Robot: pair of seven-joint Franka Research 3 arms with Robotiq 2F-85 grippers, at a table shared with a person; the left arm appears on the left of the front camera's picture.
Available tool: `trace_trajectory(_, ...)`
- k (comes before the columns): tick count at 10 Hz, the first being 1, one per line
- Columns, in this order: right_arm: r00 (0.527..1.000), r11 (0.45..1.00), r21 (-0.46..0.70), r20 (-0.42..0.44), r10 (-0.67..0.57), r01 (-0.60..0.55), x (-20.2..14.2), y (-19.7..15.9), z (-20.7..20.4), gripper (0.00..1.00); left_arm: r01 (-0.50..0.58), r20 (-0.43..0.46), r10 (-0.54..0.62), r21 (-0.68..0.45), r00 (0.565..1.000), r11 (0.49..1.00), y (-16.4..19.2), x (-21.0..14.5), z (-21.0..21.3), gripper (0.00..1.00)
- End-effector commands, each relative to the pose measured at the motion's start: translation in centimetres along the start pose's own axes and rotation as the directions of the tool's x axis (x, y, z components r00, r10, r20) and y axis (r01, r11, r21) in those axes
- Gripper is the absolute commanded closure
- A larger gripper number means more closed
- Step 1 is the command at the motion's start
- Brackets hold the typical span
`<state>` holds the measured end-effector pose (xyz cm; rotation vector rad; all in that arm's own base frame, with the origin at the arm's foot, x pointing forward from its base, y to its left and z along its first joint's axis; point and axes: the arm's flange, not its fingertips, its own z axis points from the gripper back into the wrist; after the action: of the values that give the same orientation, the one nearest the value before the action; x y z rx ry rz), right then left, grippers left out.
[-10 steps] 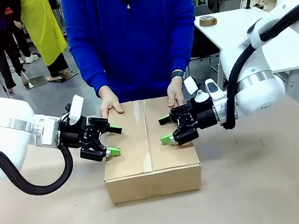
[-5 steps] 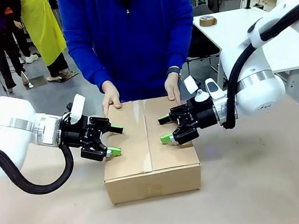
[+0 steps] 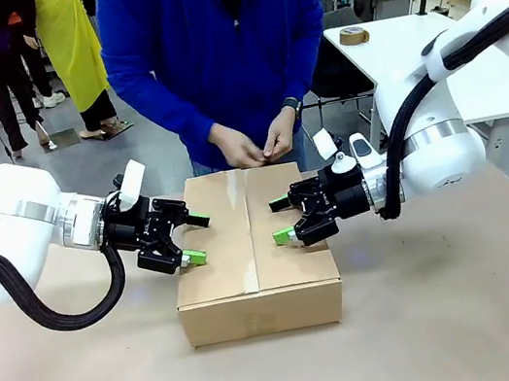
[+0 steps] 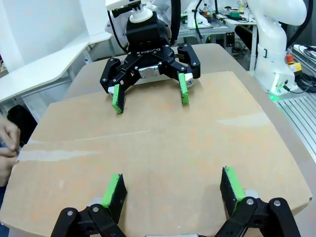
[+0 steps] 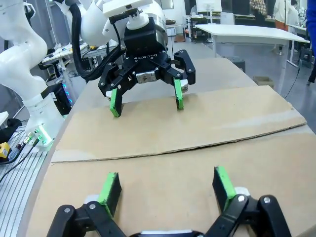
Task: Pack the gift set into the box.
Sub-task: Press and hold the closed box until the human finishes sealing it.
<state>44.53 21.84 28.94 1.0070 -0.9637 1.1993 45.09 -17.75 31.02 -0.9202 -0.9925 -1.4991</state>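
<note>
Sitting shut in the middle of the table [image 3: 454, 313], the box [image 3: 250, 250] has its top flaps folded flat, with the seam between them running from the near side to the far side. The left gripper [image 3: 194, 240] lies sideways over the box's left edge. Its jaws are spread wide with nothing between them, and its green pads are just above the left flap. The right gripper [image 3: 282, 220] faces it from over the right flap, jaws likewise spread and empty. The two point at each other across the seam, apart. Whether any pad touches the cardboard I cannot tell. Beyond the far edge, the person's hands [image 3: 235, 146] are held together above the box, off it.
</note>
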Motion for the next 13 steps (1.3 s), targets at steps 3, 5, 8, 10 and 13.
trace_trajectory(3, 1.0, 1.0, -0.003, -0.008, -0.003, 0.003, -0.22, 0.0, -0.07, 0.0, -0.001, 0.002, 0.001, 0.007, 1.0, 1.0, -0.07, -0.23, 0.09, 0.0)
trace_trajectory(5, 1.0, 1.0, -0.003, -0.008, -0.003, 0.003, -0.22, 0.0, -0.07, 0.0, -0.001, 0.002, 0.001, 0.007, 1.0, 1.0, -0.07, -0.23, 0.09, 0.0)
trace_trajectory(8, 1.0, 1.0, -0.003, -0.008, -0.003, 0.003, -0.22, 0.0, -0.07, 0.0, -0.001, 0.002, 0.001, 0.007, 1.0, 1.0, -0.07, -0.23, 0.09, 0.0)
trace_trajectory(10, 1.0, 1.0, -0.003, -0.008, -0.003, 0.003, -0.22, 0.0, -0.07, 0.0, -0.001, 0.002, 0.001, 0.007, 1.0, 1.0, -0.07, -0.23, 0.09, 0.0)
trace_trajectory(13, 1.0, 1.0, -0.003, -0.008, -0.003, 0.003, -0.22, 0.0, -0.07, 0.0, -0.001, 0.002, 0.001, 0.007, 1.0, 1.0, -0.07, -0.23, 0.09, 0.0)
